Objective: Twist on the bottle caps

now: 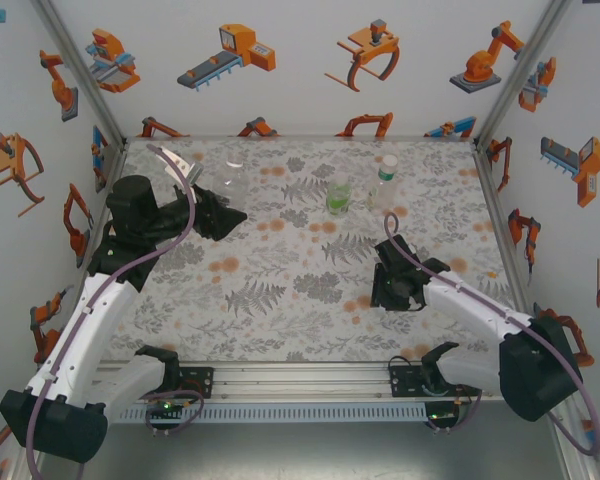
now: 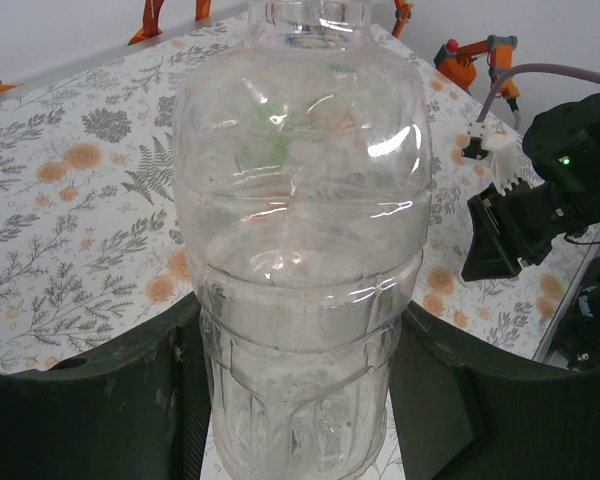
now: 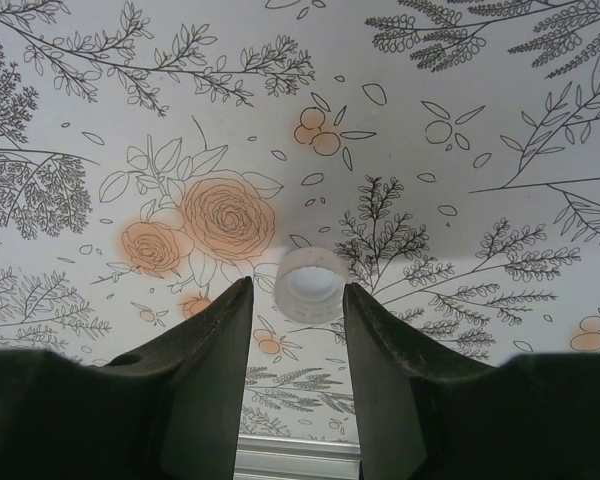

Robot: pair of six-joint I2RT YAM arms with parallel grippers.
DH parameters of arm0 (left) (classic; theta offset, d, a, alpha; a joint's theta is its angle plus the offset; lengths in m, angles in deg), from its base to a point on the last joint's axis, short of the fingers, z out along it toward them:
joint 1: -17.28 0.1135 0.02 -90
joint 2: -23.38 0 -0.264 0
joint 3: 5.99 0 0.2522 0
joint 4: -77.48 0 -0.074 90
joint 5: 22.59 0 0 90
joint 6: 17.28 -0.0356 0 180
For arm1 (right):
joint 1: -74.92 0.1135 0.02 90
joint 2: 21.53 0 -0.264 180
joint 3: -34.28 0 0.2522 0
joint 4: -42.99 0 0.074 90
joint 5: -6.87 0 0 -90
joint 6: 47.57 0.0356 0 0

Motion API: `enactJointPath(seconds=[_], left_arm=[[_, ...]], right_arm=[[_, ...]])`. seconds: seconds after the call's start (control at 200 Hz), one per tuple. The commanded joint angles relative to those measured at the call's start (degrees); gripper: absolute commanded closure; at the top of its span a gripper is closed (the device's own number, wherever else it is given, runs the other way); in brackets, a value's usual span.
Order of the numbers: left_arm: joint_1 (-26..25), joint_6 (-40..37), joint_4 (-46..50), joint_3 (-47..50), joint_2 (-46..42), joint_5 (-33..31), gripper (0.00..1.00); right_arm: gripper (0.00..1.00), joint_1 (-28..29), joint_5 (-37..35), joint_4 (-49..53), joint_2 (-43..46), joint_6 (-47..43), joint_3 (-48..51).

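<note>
My left gripper is shut on the plain clear bottle, which stands upright with its neck open at the top. From above, this bottle is at the back left, with the left gripper at its base. My right gripper points down at the table, its jaws apart. A white bottle cap lies on the cloth just beyond the fingertips, close to the right finger and clear of the left one. From above, the right gripper hangs low over the table's right half.
A green-tinted bottle and a green-labelled bottle with a white top stand at the back centre-right. The floral cloth covers the table. Walls close in the left, right and back sides.
</note>
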Motion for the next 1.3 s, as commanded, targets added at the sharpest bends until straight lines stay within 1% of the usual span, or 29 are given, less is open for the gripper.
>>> enactJointPath(seconds=[0.0,0.32,0.381,0.551,0.621,0.701,0.796,0.916,0.986,1.051,1.121,1.297], left_arm=[[-0.2,-0.5,0.1,-1.3,-0.2,0.1,0.92],[-0.2,-0.5,0.5,-1.2,-0.2,0.1,0.92],[-0.2,-0.5,0.4,-1.3,-0.2,0.0,0.92],[-0.2,-0.7,0.9,-1.4,-0.3,0.0,0.92],[-0.1,-0.8,1.1,-1.6,-0.4,0.0,0.92],[-0.2,-1.0,1.4,-1.7,-0.4,-0.2,0.92],[-0.2,-1.0,1.7,-1.8,-0.5,-0.3,0.92],[-0.2,-1.0,2.3,-2.2,-0.7,-0.4,0.92],[-0.2,-1.0,2.6,-2.4,-1.0,-0.5,0.92],[-0.2,-1.0,3.0,-2.5,-1.2,-0.7,0.91],[-0.2,-1.1,3.5,-2.8,-1.5,-1.0,0.91],[-0.2,-1.8,4.5,-2.8,-2.1,-1.5,0.91]], right_arm=[[0.59,0.4,0.4,-0.6,-0.8,0.6,0.8],[0.59,0.4,0.1,-1.1,-3.1,0.9,2.1],[0.63,0.4,0.2,-1.3,-3.4,1.0,2.1],[0.80,0.4,1.0,-1.6,-2.9,1.1,1.1],[0.83,0.4,2.2,-2.8,-2.7,1.1,0.5],[0.86,0.4,5.7,-6.7,-2.9,0.9,0.2],[0.87,0.4,12.6,-15.6,-4.5,1.5,0.8],[0.87,0.4,20.7,-29.5,-9.7,6.0,1.6],[0.87,0.4,23.6,-36.7,-13.2,9.4,1.6],[0.86,0.4,24.9,-41.5,-16.2,11.6,1.4],[0.84,0.3,24.0,-41.6,-18.5,12.2,0.5],[0.78,0.3,19.2,-31.0,-20.0,10.2,-1.2]])
